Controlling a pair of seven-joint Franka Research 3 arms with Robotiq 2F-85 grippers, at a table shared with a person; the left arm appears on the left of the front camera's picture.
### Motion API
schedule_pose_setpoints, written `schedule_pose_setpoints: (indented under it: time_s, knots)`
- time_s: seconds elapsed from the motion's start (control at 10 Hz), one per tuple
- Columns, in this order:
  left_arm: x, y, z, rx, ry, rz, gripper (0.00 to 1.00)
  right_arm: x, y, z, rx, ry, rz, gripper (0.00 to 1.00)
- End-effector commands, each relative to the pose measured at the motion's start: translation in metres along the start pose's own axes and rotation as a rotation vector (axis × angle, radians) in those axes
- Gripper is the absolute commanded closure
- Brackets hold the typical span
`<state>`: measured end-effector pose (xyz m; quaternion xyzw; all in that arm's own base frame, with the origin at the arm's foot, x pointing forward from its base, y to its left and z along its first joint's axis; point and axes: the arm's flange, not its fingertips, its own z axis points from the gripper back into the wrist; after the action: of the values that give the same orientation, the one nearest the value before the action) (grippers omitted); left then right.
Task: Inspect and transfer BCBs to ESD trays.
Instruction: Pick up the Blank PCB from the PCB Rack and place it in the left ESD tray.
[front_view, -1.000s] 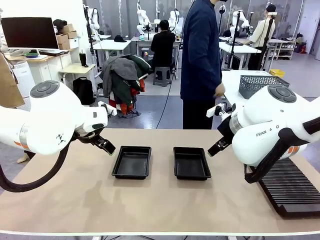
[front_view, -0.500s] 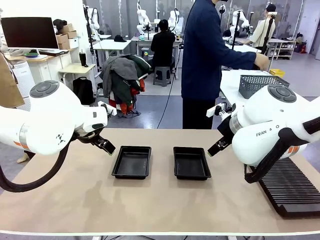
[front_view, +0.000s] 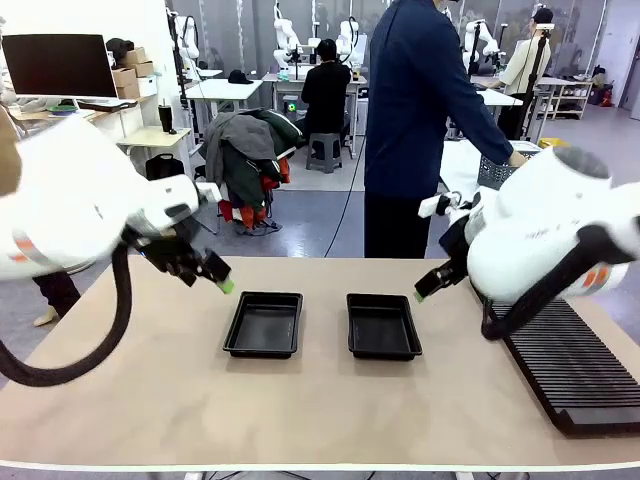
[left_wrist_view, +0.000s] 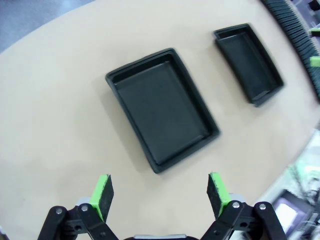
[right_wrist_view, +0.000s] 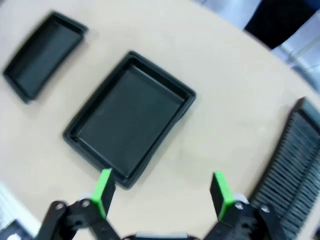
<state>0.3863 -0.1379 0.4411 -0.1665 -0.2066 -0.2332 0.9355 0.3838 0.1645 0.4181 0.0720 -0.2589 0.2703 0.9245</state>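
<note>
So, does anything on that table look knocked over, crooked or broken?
Nothing stands out. The left tray and the right tray lie flat, side by side, empty and intact. The ribbed rack sits to their right. The left gripper and right gripper hang open, holding nothing.

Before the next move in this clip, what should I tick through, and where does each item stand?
1. Left hand open with nothing between its pads: ok.
2. Right hand open with nothing between its pads: ok.
3. Left tray flat on the table, inside bare: ok.
4. Right tray flat on the table, inside bare: ok.
5. Both hands hang above the table, apart from the trays: ok.
6. Person facing the shared table to hand over a board: not ok, as they are reaching aside toward the neighbouring table.
</note>
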Motion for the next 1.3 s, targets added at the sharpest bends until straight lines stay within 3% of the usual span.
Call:
schedule_pose_setpoints:
  time_s: [0.0, 0.4, 0.6, 0.9, 1.2]
  knots:
    - [0.014, 0.017, 0.062, -0.084, 0.029, 0.113, 0.0, 0.012, -0.014, 0.063, 0.113, 0.012, -0.11, 0.0]
    - [0.03, 0.015, 0.171, -0.204, 0.041, 0.295, 0.0, 0.036, -0.048, 0.183, 0.233, 0.054, -0.256, 0.0]
    - [0.033, 0.013, 0.216, -0.235, -0.006, 0.398, 0.0, 0.045, -0.072, 0.227, 0.288, 0.09, -0.369, 0.0]
    - [0.038, 0.007, 0.278, -0.215, -0.105, 0.423, 0.0, 0.048, -0.116, 0.287, 0.362, 0.173, -0.526, 0.0]
    - [0.046, -0.001, 0.309, -0.221, -0.122, 0.44, 0.0, 0.045, -0.168, 0.335, 0.426, 0.163, -0.636, 0.0]
